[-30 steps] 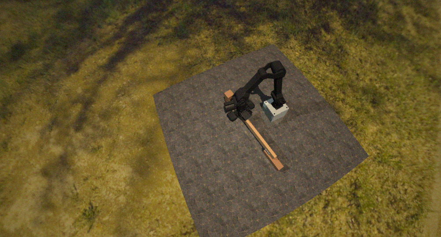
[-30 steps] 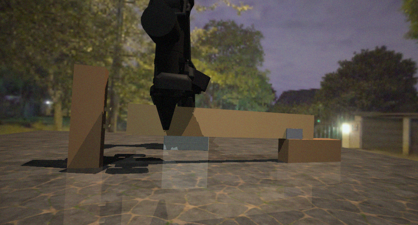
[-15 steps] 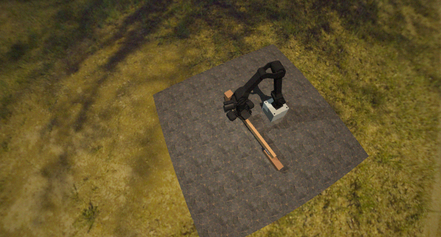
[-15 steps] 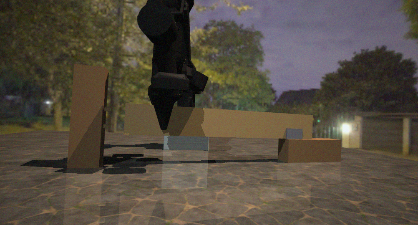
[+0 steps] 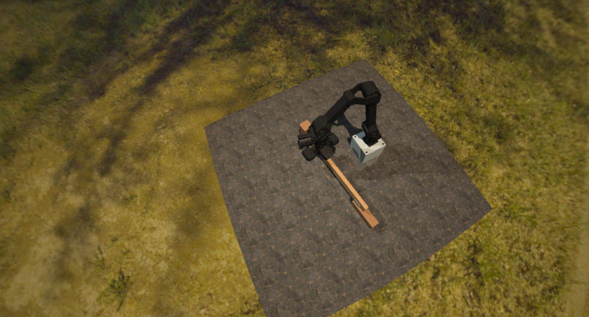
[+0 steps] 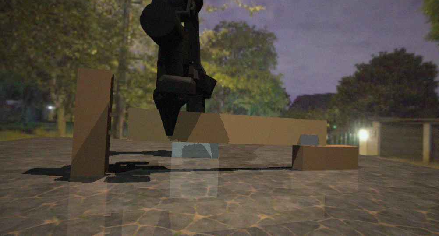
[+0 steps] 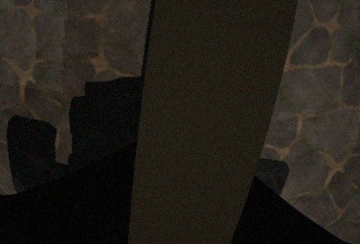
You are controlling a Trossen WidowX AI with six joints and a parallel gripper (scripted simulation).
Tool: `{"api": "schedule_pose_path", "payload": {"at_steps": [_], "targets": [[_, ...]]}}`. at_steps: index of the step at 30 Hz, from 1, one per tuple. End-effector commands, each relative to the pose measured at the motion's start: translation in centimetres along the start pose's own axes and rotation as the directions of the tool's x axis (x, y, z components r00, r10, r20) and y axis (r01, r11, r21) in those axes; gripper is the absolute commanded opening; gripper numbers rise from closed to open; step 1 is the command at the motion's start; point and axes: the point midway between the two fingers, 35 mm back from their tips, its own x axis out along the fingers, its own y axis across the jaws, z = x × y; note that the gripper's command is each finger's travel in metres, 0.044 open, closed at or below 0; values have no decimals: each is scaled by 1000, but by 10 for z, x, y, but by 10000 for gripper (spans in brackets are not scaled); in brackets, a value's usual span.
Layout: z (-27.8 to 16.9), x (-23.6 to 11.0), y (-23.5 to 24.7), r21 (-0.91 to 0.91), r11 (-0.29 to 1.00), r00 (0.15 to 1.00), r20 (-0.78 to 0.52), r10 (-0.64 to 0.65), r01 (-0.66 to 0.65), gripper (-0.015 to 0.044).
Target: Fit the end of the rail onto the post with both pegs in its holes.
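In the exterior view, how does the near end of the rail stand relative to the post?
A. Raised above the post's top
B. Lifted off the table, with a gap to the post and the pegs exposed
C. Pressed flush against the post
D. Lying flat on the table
B: the gripper holds the rail lifted, and open space separates its end from the post, with pegs showing between.

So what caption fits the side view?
Gripper holds the rail raised, short of the pegged post.
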Motion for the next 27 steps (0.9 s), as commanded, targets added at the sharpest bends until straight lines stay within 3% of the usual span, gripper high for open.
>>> {"api": "schedule_pose_path", "payload": {"at_steps": [1, 27], "targets": [[-2, -1, -1, -3, 1000, 1000, 0, -4, 4, 0], [-10, -1, -1, -3, 1000, 1000, -1, -4, 4, 0]]}}
